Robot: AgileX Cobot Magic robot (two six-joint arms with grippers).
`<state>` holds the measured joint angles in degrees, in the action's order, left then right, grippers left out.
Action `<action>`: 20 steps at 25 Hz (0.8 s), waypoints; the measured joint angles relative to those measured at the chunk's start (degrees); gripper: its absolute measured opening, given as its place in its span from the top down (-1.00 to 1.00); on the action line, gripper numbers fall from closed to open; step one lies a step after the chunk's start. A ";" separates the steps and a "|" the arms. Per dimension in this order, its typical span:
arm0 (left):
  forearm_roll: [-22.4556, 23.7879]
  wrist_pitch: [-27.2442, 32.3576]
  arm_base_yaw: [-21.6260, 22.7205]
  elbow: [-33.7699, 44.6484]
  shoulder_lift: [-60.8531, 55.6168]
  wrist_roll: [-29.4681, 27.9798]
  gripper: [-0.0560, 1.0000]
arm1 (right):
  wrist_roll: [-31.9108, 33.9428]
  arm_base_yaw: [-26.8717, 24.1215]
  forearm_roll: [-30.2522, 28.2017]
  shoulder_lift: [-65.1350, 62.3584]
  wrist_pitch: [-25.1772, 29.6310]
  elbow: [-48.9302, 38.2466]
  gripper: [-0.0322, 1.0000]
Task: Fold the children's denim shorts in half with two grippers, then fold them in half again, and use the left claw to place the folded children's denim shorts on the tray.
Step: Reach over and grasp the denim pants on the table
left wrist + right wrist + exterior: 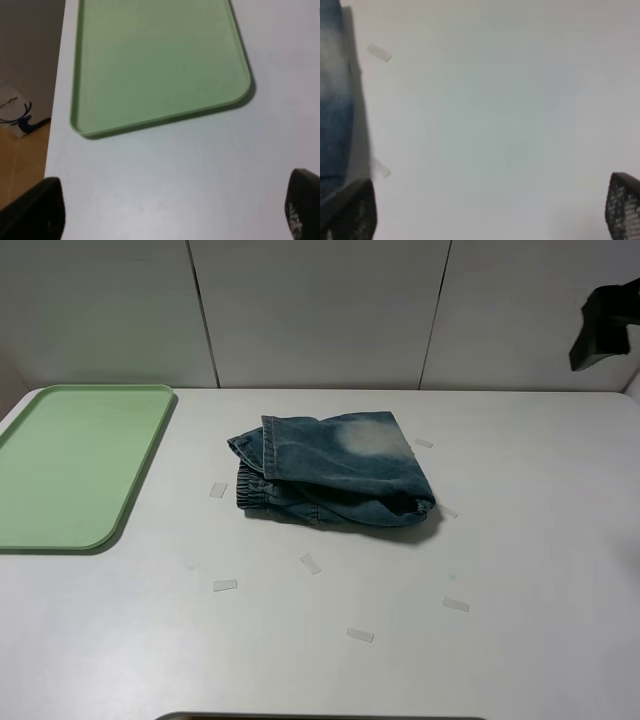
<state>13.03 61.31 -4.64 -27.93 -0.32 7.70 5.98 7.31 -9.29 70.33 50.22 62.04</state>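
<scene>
Left claw point(167, 210) and right gripper point(490, 210) gaped wide, empty; grabbing one layer could unfold the shorts point(335, 472) at mid-frame.

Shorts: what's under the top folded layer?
On the shorts, the gathered waistband pokes out from under the top layer on the edge nearest the tray, resting on the table. The remaining lower layers are covered; their lie can't be seen.

Illumination is bright, even and diffuse from above. The denim shorts point(335, 475) cast a soft, narrow shadow on the white surface point(520, 540); the tray point(160, 60) rim does likewise. The right wrist view is soft-focused, with the right claw point(490, 212) blurred at the frame corners.
</scene>
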 joint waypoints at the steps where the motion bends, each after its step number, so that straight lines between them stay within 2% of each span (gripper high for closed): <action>1: 0.00 0.00 0.00 0.00 0.00 0.00 -0.75 | -0.74 -0.46 0.75 -2.63 0.24 -1.27 -0.41; 2: 0.00 0.00 0.00 0.00 0.00 0.00 -0.75 | -0.74 -0.46 0.75 -2.63 0.24 -1.27 -0.41; 7: 0.00 0.00 0.00 0.00 0.00 0.00 -0.75 | -4.19 -1.56 6.39 -21.71 1.21 -9.55 -0.41; 11: 0.00 0.00 0.00 0.00 0.00 0.00 -0.75 | -5.26 -1.56 9.29 -32.89 5.18 -14.14 -0.41; 14: 0.00 0.00 0.00 0.00 0.00 0.00 -0.75 | -5.48 -1.56 9.29 -39.20 7.70 -17.33 -0.41; 20: 0.00 0.00 0.00 0.00 0.00 0.00 -0.75 | -5.54 -1.56 9.29 -46.91 8.13 -22.52 -0.41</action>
<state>13.03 61.31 -4.64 -27.93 -0.32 7.70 0.44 5.75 0.00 23.42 58.36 39.53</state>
